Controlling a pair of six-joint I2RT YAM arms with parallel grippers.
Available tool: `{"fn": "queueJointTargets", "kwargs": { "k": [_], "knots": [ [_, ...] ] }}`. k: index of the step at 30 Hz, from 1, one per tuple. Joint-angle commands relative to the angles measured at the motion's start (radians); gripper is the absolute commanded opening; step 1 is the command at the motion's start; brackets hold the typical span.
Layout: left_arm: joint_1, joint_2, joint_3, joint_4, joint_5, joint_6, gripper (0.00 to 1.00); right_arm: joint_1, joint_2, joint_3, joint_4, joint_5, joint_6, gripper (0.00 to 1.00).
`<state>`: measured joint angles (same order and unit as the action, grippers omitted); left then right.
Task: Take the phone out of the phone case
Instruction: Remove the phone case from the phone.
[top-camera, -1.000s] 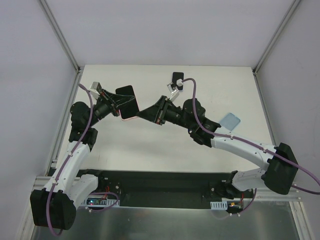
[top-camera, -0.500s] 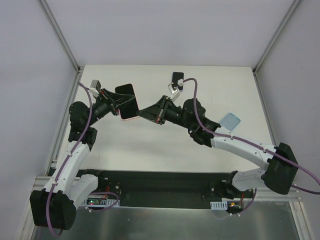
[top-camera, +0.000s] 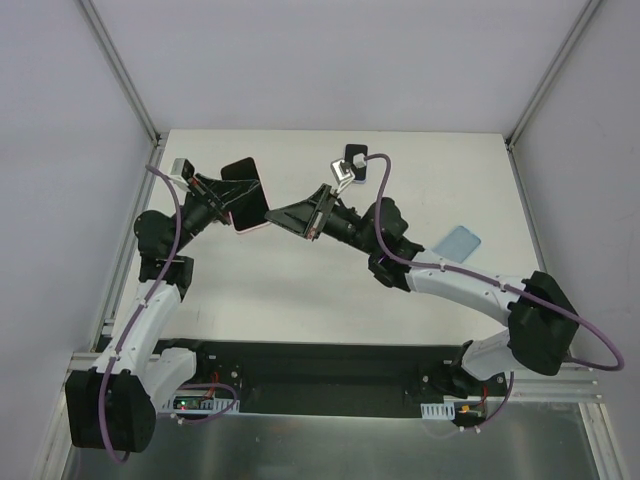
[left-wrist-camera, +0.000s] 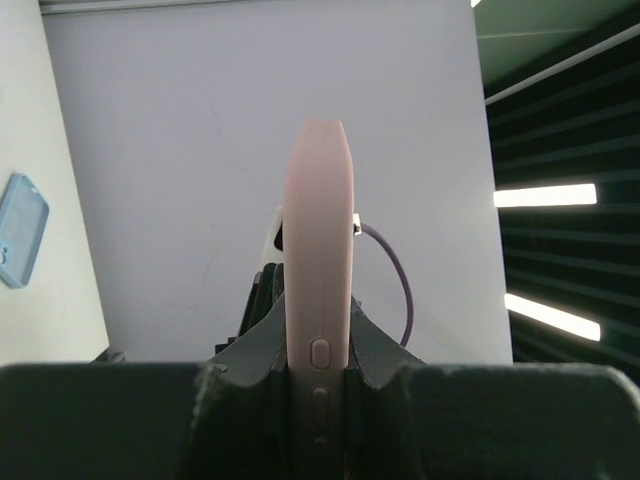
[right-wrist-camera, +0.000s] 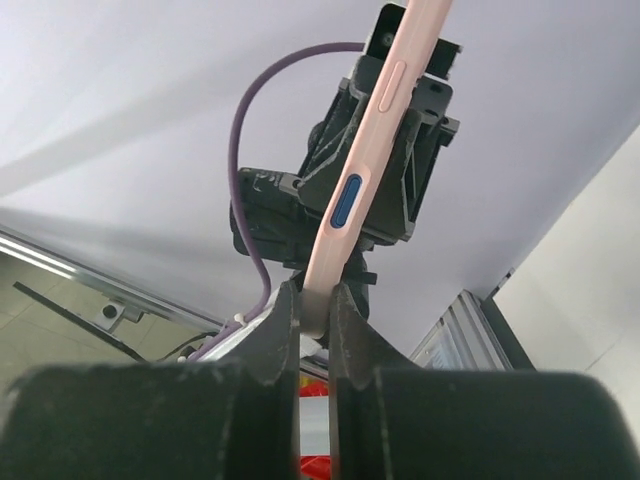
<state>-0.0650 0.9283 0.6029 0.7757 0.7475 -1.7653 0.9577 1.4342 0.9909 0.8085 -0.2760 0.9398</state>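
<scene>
1. From the top camera, the phone is held up above the white table at its left rear, dark screen showing, with its pink case showing as a thin rim along the near edge. The left gripper clamps the phone from the left side. The right gripper comes in from the right, and its closed tip meets the phone's near right corner. A blue cover lies flat on the table well to the right, apart from both arms.

2. From the left wrist camera, the phone stands edge-on and upright in its pink case, side buttons facing the lens. The left gripper has its jaws pressed against both flat faces of the phone. Behind it are dark parts of the other arm and a loop of purple cable. The blue cover lies on the table at the far left.

3. From the right wrist camera, the pink case runs upward at a slant, edge-on, with a blue button on its side. The right gripper has its jaws squeezed onto the lower end of the case. Whether the phone has begun to lift from the case cannot be told here. The black left gripper grips the upper part.
</scene>
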Motion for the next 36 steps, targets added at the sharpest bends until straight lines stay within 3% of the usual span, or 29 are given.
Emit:
{"fn": "queueJointTargets", "kwargs": {
  "k": [1, 7, 22, 36],
  "knots": [
    [-0.027, 0.035, -0.028, 0.08, 0.023, -0.117, 0.0, 0.061, 0.032, 0.074, 0.403, -0.157, -0.046, 0.01],
    [-0.027, 0.058, -0.014, 0.204, 0.012, -0.229, 0.0, 0.061, 0.123, 0.075, 0.541, -0.166, 0.025, 0.01],
    [-0.027, 0.034, 0.006, 0.269, -0.014, -0.341, 0.0, 0.065, 0.268, 0.083, 0.721, -0.177, 0.077, 0.01],
    [-0.027, -0.02, -0.003, 0.258, -0.037, -0.39, 0.0, 0.079, 0.353, 0.192, 0.724, -0.298, 0.051, 0.01]
  ]
}}
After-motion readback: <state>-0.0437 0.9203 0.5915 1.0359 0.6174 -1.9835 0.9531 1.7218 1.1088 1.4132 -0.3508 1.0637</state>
